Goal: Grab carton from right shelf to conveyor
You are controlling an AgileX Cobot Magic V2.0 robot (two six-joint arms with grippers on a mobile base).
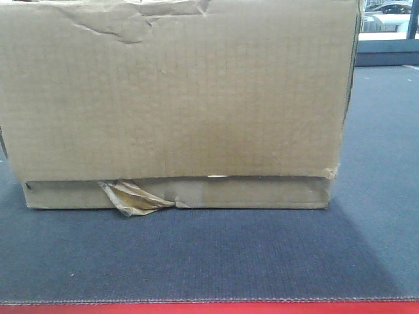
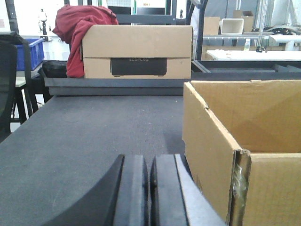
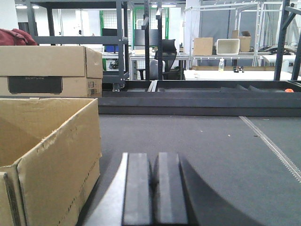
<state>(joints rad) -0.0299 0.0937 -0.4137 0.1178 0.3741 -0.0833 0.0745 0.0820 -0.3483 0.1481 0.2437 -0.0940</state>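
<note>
The conveyor (image 1: pixel 209 261) fills the lower half of the front view, its dark woven belt ending in a red strip (image 1: pixel 209 307) along the bottom edge. On it sits the carton (image 1: pixel 177 98), upright, its long axis running left to right across the frame and one broad side facing the camera. A recessed strip at its base carries a torn tape scrap (image 1: pixel 134 198) at lower left, and the top edge is creased at upper left.

The wrist views show what the front view hides: the carton is open-topped. In the left wrist view it stands at the right of the frame; in the right wrist view it stands at the left.

Beyond it, at the far end of the belt, a second box (image 2: pixel 137 52) with a dark label stands in the upper middle of the left wrist view, a red cloth (image 2: pixel 77 33) draped at its left. A blue bin (image 2: pixel 32 52) shows at the far left.

The left gripper (image 2: pixel 149 188) lies low over the belt beside the carton, pads pressed together, holding nothing. The right gripper (image 3: pixel 154 193) is likewise closed and empty, just beside the carton.
</note>
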